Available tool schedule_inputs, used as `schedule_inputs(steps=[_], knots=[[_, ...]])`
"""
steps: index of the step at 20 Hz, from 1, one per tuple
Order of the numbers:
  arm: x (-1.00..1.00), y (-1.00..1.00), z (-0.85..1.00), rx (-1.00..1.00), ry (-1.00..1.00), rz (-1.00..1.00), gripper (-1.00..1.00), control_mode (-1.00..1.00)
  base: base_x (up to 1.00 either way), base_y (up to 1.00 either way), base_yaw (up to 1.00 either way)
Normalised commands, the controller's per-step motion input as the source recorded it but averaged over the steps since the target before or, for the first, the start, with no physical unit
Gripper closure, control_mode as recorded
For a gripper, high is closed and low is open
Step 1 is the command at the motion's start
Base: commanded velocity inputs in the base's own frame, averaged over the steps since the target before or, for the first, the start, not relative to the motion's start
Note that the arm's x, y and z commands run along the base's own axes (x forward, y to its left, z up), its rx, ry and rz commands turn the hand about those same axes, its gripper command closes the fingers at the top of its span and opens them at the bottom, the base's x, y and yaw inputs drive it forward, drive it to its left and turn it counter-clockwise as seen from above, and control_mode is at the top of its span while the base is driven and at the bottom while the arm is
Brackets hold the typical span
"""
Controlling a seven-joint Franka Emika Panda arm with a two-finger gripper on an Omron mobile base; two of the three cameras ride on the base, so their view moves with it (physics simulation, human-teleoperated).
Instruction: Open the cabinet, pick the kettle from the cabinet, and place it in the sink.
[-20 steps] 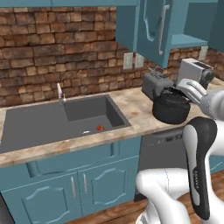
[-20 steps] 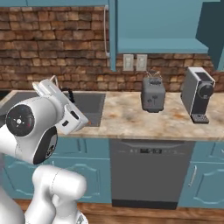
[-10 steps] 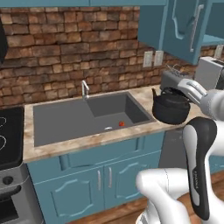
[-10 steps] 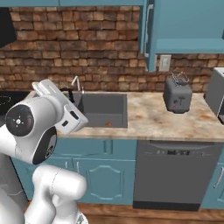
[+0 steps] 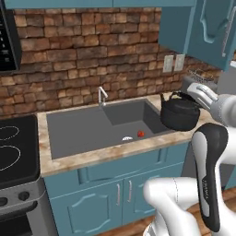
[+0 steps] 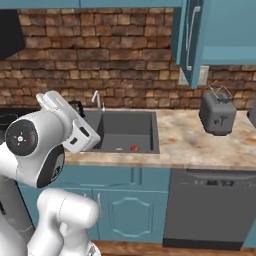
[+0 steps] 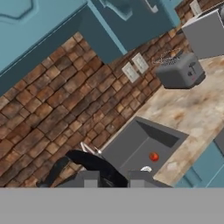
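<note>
Hanging from the gripper (image 7: pixel 112 177) clamped on its handle, kettle (image 5: pixel 179 113), in front of sink (image 5: pixel 73 133)

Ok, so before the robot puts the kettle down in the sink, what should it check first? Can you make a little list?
1. Kettle held firmly: ok. The gripper is shut on its arched handle.
2. Kettle over the sink: not ok. It hangs in front of the counter, not yet over the basin.
3. Landing spot free: not ok. A small red thing lies on the basin floor near the right side.
4. Faucet out of the way: ok. It stands at the back rim, apart from the kettle.
5. Kettle upright: ok, it looks level.
6. Toaster clear of the path: ok, it stands off to the right.
</note>
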Motion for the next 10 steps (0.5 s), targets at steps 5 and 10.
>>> schedule_inputs(steps=[5, 10], knots=[[0.0, 0.0, 0.0, 0.0, 0.0, 0.0, 1.0, 1.0, 0.43, 0.09, 0.03], [0.0, 0.0, 0.0, 0.0, 0.0, 0.0, 1.0, 1.0, 0.47, 0.0, 0.12]])
